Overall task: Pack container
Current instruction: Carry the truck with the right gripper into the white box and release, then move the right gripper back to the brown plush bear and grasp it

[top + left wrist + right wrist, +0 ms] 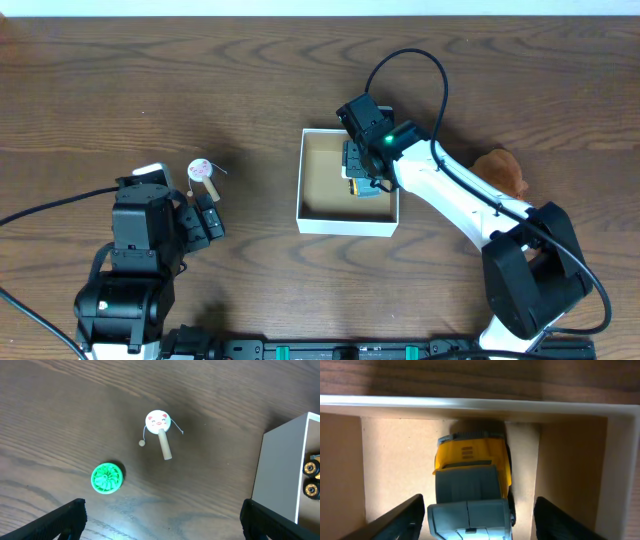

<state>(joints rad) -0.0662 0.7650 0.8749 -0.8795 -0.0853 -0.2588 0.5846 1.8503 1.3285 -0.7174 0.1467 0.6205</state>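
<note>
While the right claw (477,500) hangs inside the container (470,403) with its fingers spread, a yellow and grey toy truck (470,485) lies between them, its yellow end close to one wall. I cannot tell whether either finger touches it. The container sits near the middle of the tabletop (200,70). The left claw (162,502), spread wide and holding nothing, hovers over bare wood near the container's white outer wall. Ahead of it lie a pig-faced rattle drum (159,427) and a green ribbed disc (106,478), apart from each other. A brown lump (503,170) rests to the right of the container, partly behind the right arm (450,195).
</note>
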